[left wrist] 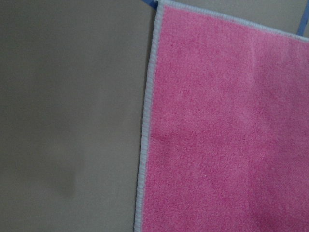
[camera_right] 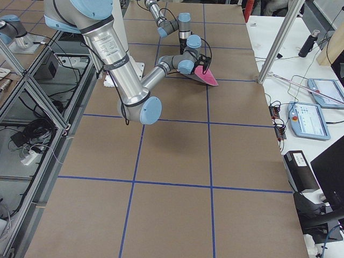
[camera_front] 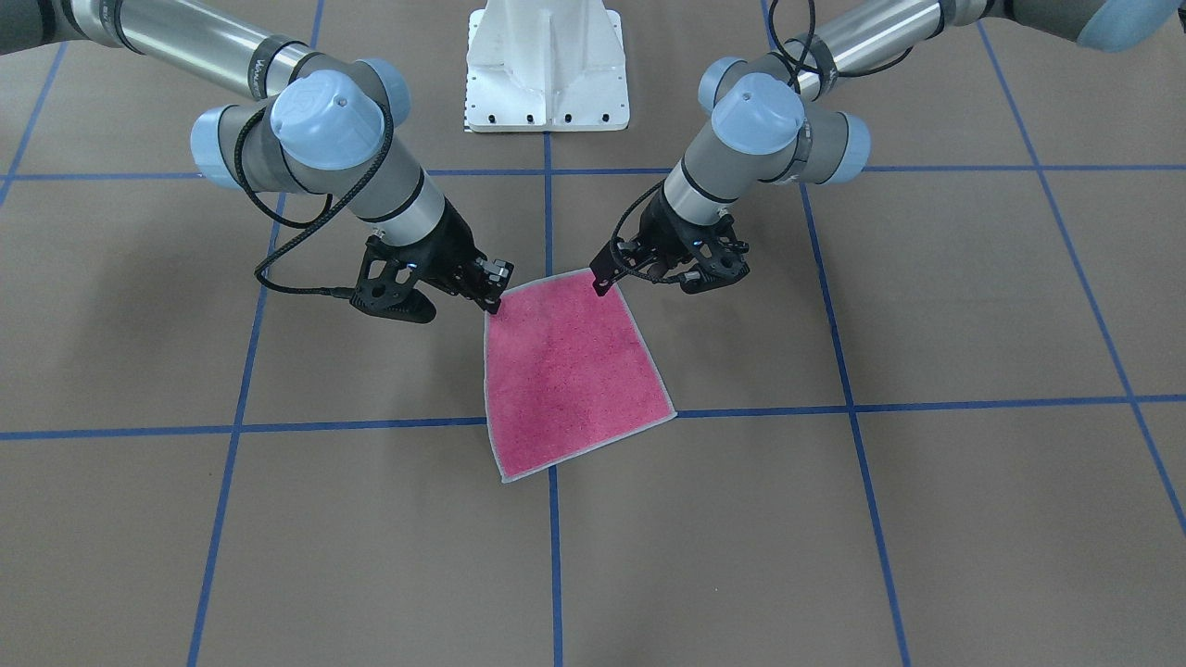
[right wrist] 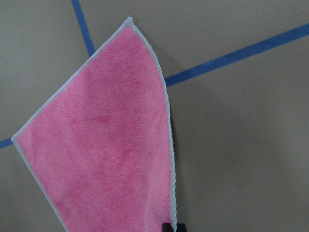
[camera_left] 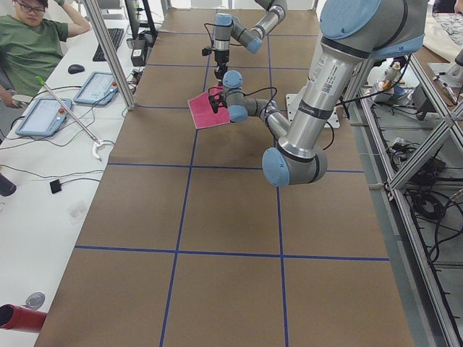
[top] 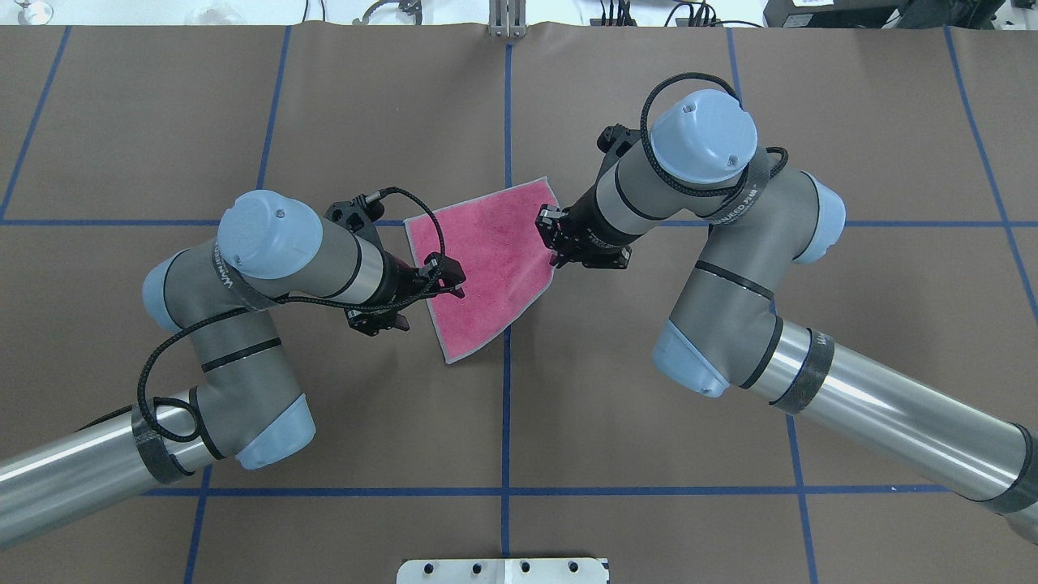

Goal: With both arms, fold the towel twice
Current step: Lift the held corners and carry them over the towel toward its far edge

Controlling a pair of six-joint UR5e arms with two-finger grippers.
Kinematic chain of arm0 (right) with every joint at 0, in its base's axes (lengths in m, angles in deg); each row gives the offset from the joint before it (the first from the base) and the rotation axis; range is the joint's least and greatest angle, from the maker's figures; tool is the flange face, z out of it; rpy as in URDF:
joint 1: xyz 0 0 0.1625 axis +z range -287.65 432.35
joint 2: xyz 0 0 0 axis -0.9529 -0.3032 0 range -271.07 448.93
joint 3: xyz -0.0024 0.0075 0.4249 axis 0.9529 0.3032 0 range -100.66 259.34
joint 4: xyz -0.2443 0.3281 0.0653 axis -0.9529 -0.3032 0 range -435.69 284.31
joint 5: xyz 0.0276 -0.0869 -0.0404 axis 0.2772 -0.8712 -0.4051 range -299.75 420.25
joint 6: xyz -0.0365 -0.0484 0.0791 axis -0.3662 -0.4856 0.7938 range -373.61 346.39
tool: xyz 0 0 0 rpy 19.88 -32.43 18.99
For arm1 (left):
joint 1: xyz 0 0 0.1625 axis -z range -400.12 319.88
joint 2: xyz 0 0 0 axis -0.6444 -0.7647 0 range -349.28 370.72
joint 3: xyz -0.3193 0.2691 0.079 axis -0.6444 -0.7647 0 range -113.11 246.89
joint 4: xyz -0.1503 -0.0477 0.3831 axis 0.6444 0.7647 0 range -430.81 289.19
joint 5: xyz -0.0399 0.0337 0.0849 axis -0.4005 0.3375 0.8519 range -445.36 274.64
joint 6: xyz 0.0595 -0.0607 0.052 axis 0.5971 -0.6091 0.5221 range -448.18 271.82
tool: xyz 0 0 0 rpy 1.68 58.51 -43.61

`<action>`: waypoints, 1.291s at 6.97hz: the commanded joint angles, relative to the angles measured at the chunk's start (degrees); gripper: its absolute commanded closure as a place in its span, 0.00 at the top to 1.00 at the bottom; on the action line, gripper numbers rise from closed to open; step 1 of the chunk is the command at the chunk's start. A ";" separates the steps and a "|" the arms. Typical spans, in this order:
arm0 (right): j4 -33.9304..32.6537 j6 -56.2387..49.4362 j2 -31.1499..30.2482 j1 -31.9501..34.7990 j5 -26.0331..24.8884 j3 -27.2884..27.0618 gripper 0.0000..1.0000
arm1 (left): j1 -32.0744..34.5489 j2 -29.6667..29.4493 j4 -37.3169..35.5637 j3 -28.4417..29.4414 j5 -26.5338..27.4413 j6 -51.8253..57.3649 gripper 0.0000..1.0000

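The towel [camera_front: 574, 380] lies pink face up on the brown table, across a blue tape crossing. It also shows in the overhead view [top: 495, 259] and both wrist views [left wrist: 222, 125] [right wrist: 106, 145]. My right gripper [camera_front: 490, 304] [top: 554, 258] is shut on the towel's robot-side corner and holds it slightly raised. Two fingertips show at that corner. My left gripper [camera_front: 600, 278] [top: 456, 289] is open above the towel's edge near the other robot-side corner. Its fingers do not show in the left wrist view.
The white pedestal base [camera_front: 547, 74] stands behind the arms. Blue tape lines [camera_front: 371, 424] grid the brown table [camera_front: 927, 306]. A seated operator [camera_left: 32, 43], tablets [camera_left: 43, 116] and a metal post [camera_left: 108, 50] are along the far side.
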 commanded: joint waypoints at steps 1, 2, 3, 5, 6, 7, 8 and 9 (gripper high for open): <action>0.00 0.69 0.32 0.33 0.01 0.00 0.00 | -1.39 -0.72 0.13 0.41 1.54 -1.17 1.00; 0.00 0.69 0.32 0.68 0.18 0.00 0.00 | -2.01 -0.98 0.13 0.50 1.54 -1.52 1.00; 0.00 0.77 0.32 1.04 0.53 0.00 0.00 | -2.36 -0.99 0.13 0.59 1.63 -1.61 1.00; 0.00 0.77 0.32 1.39 0.89 0.00 0.00 | -3.85 -1.34 0.13 1.29 3.21 -2.05 0.99; -0.09 0.86 0.32 1.65 1.06 0.00 0.00 | -4.03 -2.38 0.13 1.99 3.30 -3.01 0.99; 0.00 0.86 0.32 1.66 1.07 0.00 0.00 | -4.12 -3.79 0.13 3.21 3.30 -3.98 0.99; 0.00 0.86 0.41 1.66 1.07 0.00 0.00 | -4.12 -4.67 0.13 3.92 3.30 -4.16 0.98; 0.00 0.86 0.41 1.66 1.07 0.00 0.00 | -4.21 -4.77 0.13 4.28 3.30 -4.34 0.97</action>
